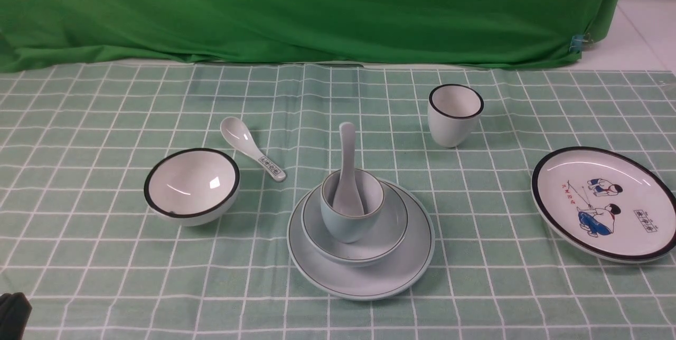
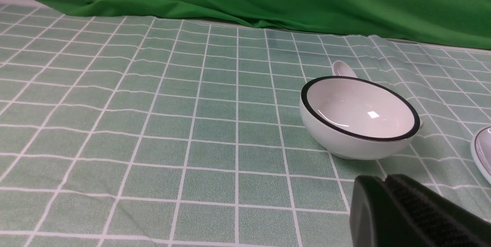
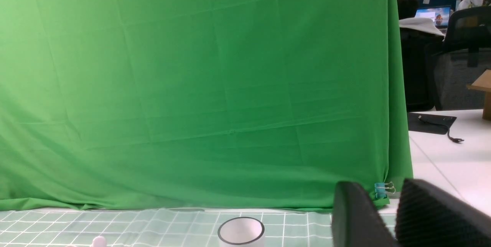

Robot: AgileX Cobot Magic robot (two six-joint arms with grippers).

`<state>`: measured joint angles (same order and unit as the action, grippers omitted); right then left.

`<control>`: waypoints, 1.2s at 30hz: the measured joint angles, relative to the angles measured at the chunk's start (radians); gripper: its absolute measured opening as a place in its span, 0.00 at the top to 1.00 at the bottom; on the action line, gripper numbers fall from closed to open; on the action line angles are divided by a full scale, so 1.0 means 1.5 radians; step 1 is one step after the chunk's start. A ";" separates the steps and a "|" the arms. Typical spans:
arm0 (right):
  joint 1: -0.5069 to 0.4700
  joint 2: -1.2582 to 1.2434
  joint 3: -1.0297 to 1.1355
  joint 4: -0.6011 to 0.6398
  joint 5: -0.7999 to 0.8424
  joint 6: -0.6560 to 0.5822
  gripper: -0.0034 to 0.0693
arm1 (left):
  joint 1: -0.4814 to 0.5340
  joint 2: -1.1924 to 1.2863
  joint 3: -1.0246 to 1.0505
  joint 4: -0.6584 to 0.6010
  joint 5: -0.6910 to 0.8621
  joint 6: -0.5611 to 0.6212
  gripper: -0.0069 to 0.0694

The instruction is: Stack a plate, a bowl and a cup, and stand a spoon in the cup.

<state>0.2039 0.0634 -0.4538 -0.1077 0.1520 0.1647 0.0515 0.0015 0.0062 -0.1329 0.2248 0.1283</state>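
Observation:
The pale blue-grey plate [image 1: 369, 276] lies at the middle front of the table. The shallow blue-grey bowl [image 1: 393, 224] sits on it, and the small pale blue cup [image 1: 343, 226] stands in the bowl. The plain white spoon [image 1: 347, 160] stands in the cup with its handle up and leaning back. My left gripper [image 2: 383, 180] is shut and empty, low at the front left corner [image 1: 15, 303], apart from the stack. The plate's edge [image 2: 481, 153] shows in the left wrist view. My right gripper [image 3: 379, 201] is open and empty, out of the front view.
A deeper white black-rimmed bowl [image 1: 191, 184] [image 2: 358, 116] stands left of the stack, with a patterned-handle spoon [image 1: 252, 149] behind it. A white black-rimmed cup [image 1: 455, 114] [image 3: 241, 231] is at the back right. A cartoon plate [image 1: 604, 202] lies far right. A green curtain [image 1: 317, 7] hangs behind.

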 joint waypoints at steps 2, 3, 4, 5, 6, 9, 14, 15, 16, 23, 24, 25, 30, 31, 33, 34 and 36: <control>0.000 0.000 0.000 0.000 0.000 0.001 0.65 | 0.000 0.000 0.000 0.000 0.000 0.000 0.89; 0.000 0.000 0.000 0.000 0.000 0.001 0.65 | 0.000 0.000 0.000 0.000 0.000 0.000 0.89; 0.000 0.000 0.000 0.000 0.000 0.001 0.64 | 0.000 0.000 0.000 0.000 0.000 0.000 0.89; 0.000 0.000 0.000 0.000 0.000 0.001 0.64 | 0.000 0.000 0.000 0.000 0.000 0.000 0.89; 0.000 0.000 0.000 0.000 0.000 0.001 0.64 | 0.000 0.000 0.000 0.000 0.000 0.000 0.89; 0.000 0.000 0.000 0.000 0.000 0.001 0.63 | 0.000 0.000 0.000 0.000 0.000 0.000 0.89; -0.001 -0.001 0.001 0.000 0.004 -0.019 0.63 | 0.000 0.000 0.000 0.000 0.000 0.000 0.89; -0.016 -0.006 0.008 0.000 0.014 -0.035 0.63 | 0.000 0.000 0.000 0.000 0.001 0.000 0.89; -0.035 -0.009 0.020 0.000 0.016 -0.044 0.63 | 0.000 0.000 0.000 0.000 0.001 0.000 0.89; -0.133 -0.009 0.140 0.000 0.020 -0.110 0.62 | 0.000 0.000 0.000 0.000 0.001 0.000 0.89; -0.152 -0.012 0.190 0.000 0.017 -0.131 0.62 | 0.000 0.000 0.000 0.000 0.001 0.000 0.89; -0.158 -0.016 0.216 0.000 0.014 -0.140 0.62 | 0.000 0.000 0.000 0.000 0.001 0.000 0.89; -0.158 -0.041 0.305 0.002 0.044 -0.126 0.62 | 0.000 0.000 0.000 0.000 0.001 0.000 0.89; -0.153 -0.041 0.307 0.003 0.052 -0.121 0.62 | 0.000 0.000 0.000 0.000 0.001 0.000 0.89; -0.143 -0.041 0.307 0.003 0.057 -0.118 0.62 | 0.000 0.000 0.000 0.000 0.001 0.000 0.89; -0.139 -0.041 0.307 0.004 0.057 -0.118 0.62 | 0.000 0.000 0.000 0.000 0.001 0.000 0.89; -0.133 -0.041 0.307 0.005 0.058 -0.115 0.62 | 0.000 0.000 0.000 0.000 0.001 0.000 0.89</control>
<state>0.0051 0.0020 0.0070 -0.1006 0.2391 -0.0084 0.0515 0.0015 0.0064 -0.1333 0.2267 0.1283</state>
